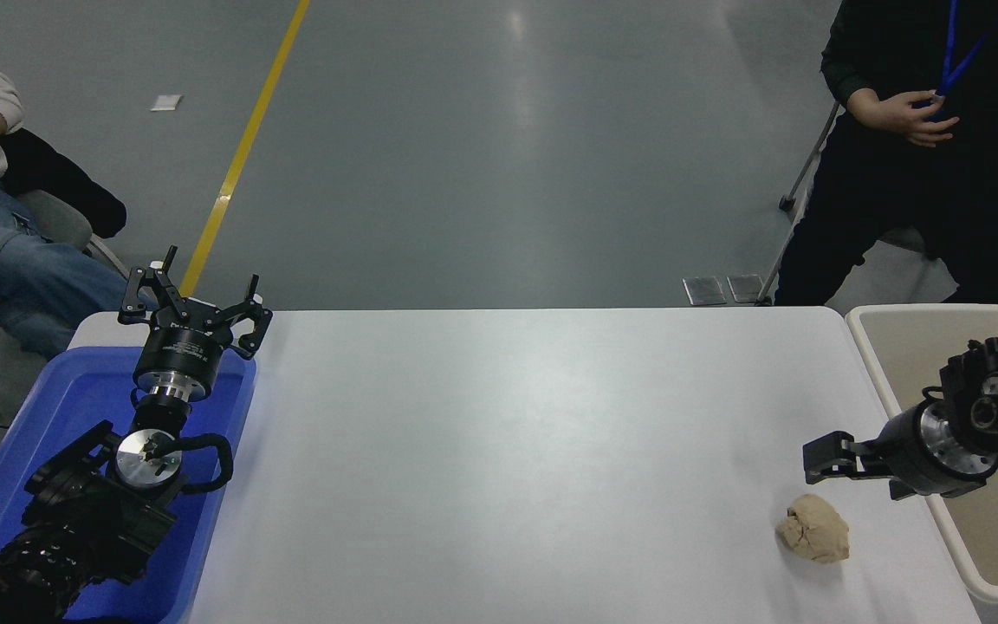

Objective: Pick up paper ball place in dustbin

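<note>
Head view gives us the ball [813, 528] lying free on the worktop [516, 451] near its right end, just beside the bin [861, 329] that stands off the worktop's right edge. Our right gripper [821, 458] reaches in over the bin's near wall and hangs just above and behind the ball, apart from it; we judge it is lining up for the grasp. Its fingers stand fully open, though they show edge-on. Our left gripper [194, 299] is parked over the blue tray [48, 416] at the lower left, fingers spread wide and empty, well clear of the work.
</note>
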Available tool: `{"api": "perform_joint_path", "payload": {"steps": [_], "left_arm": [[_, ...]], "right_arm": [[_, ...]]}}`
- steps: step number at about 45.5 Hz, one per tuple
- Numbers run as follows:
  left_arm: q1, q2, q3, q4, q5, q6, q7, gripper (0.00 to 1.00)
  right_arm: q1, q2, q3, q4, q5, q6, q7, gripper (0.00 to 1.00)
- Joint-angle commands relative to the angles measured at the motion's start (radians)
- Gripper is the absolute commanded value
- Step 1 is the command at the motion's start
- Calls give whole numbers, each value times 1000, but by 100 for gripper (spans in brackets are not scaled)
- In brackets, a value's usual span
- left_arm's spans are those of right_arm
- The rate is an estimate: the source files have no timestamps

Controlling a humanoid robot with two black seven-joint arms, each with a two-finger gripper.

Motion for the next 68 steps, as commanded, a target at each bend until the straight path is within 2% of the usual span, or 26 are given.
{"api": "perform_joint_path", "payload": {"steps": [1, 30, 65, 68], "left_arm": [[0, 0, -1, 0, 0, 0, 0, 99], [0, 0, -1, 0, 0, 0, 0, 99], [-1, -1, -1, 0, 0, 0, 0, 99], [0, 0, -1, 0, 0, 0, 0, 99]], "right_arm": [[-92, 28, 45, -10, -2, -73, 0, 100], [-209, 31, 98, -79, -2, -158, 0, 100], [-359, 111, 128, -200, -2, -242, 0, 100], [-367, 122, 125, -203, -3, -250, 0, 97]]}}
